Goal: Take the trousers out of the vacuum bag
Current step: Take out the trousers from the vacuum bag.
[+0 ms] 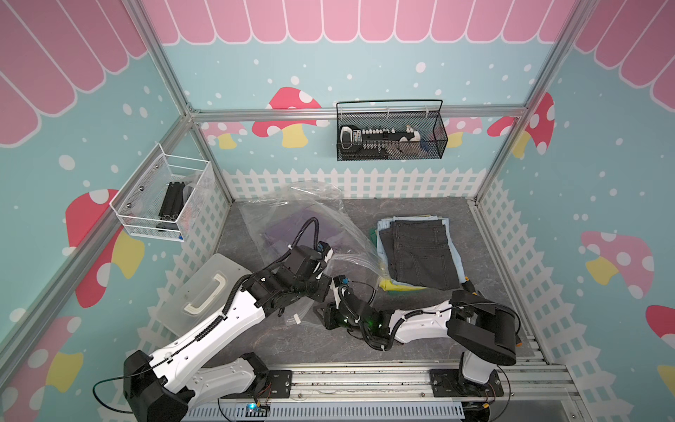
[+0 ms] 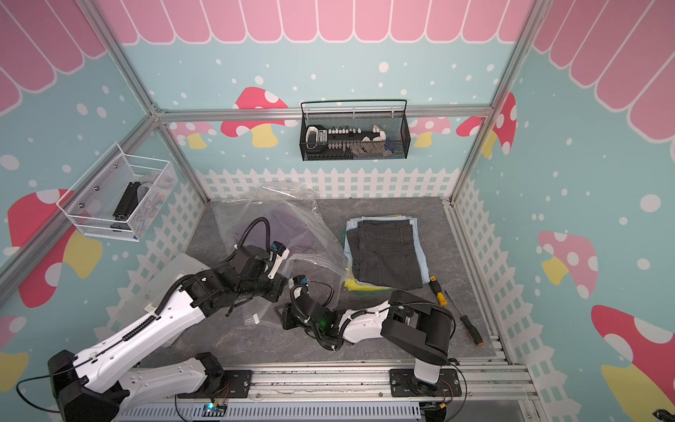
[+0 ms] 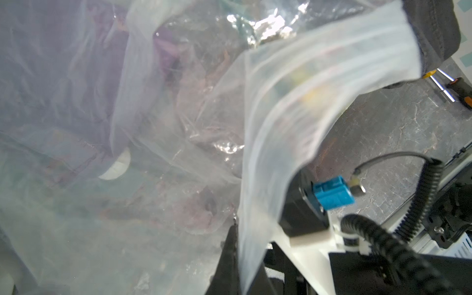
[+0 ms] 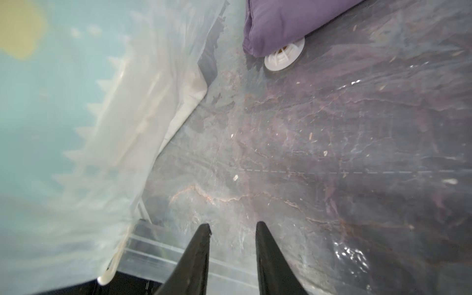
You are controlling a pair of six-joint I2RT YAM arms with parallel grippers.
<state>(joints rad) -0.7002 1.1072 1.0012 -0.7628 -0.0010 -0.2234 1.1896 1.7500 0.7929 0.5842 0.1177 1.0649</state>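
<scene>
The clear, crinkly vacuum bag (image 1: 314, 208) (image 2: 285, 204) lies at the rear left of the table with purple trousers (image 1: 292, 226) (image 4: 281, 20) inside it, next to the bag's white valve (image 4: 283, 57). My left gripper (image 1: 330, 263) (image 3: 237, 227) is shut on the upper edge of the bag's mouth and holds it up. Just in front of the mouth, my right gripper (image 1: 335, 283) (image 4: 233, 224) is open, its fingers over the bag's lower film with nothing between them. A stack of folded trousers (image 1: 420, 252) (image 2: 387, 252) lies outside the bag to the right, a dark pair on top, with light blue and yellow edges showing beneath.
A translucent box with a white handle (image 1: 204, 292) sits at the left under my left arm. Two screwdrivers (image 2: 438, 290) (image 2: 471, 329) lie at the right near the stack. A small white clip (image 1: 296, 321) lies on the table. Wire baskets hang on the back wall (image 1: 391, 135) and the left wall (image 1: 164, 197).
</scene>
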